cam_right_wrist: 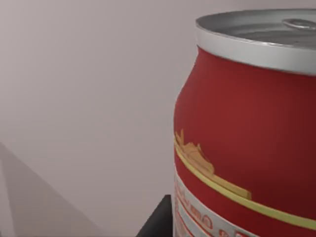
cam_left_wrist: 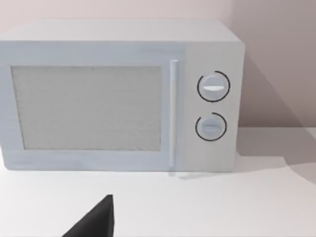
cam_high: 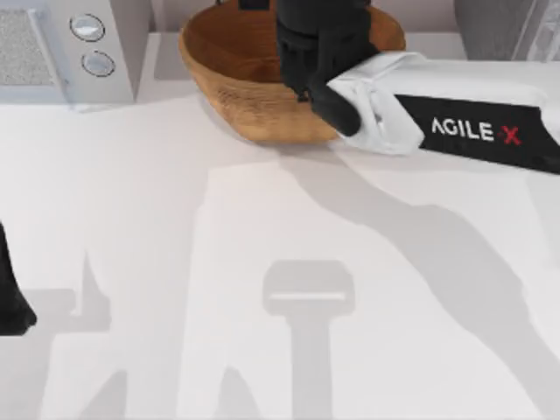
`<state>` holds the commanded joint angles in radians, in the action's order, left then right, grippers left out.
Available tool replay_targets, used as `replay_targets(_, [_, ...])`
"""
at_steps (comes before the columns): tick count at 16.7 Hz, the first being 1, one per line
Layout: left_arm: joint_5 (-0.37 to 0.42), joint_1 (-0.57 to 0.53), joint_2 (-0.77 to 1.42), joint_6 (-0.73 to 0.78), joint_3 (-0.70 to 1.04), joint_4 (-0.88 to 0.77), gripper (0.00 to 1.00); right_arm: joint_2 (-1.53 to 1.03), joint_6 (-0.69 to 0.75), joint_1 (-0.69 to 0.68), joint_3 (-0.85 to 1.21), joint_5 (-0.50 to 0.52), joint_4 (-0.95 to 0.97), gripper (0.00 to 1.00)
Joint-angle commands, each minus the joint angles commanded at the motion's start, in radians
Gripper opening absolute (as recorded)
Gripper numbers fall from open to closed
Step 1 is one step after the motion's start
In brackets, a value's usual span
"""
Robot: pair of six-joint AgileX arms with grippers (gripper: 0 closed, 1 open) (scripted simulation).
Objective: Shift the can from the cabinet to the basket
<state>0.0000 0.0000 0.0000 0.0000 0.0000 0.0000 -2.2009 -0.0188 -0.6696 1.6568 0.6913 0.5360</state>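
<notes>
From above, my right arm reaches in from the table's right side, and its right gripper (cam_high: 319,74) hangs over the basket (cam_high: 236,96), a wide woven bowl at the far edge of the table. The black wrist covers much of the bowl's inside, so from here I cannot see what sits under the fingers. My left gripper (cam_high: 10,302) is parked at the table's left edge, well apart from the basket. A microwave (cam_high: 61,48) stands to the basket's left.

The left wrist camera faces that microwave (cam_left_wrist: 118,96) head-on, door closed, two round knobs beside it. A dark finger tip (cam_left_wrist: 96,219) juts into the bottom; I cannot tell how that gripper's fingers stand.

The right wrist camera looks straight at the can (cam_right_wrist: 247,133), red with a silver lid, very near the lens and upright, its long axis vertical. A dark finger (cam_right_wrist: 158,219) shows just beside its base. I judge the can is held between the right fingers, above the basket. The coming move turns on this: the basket lies directly below the can, so release means lowering straight down.
</notes>
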Motion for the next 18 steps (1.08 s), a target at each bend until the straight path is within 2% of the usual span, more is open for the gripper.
replay_targets(18, [0.0,0.0,0.0,0.0,0.0,0.0,1.0,-0.112,0.001,0.019,0.123,-0.018,-0.008,0.0])
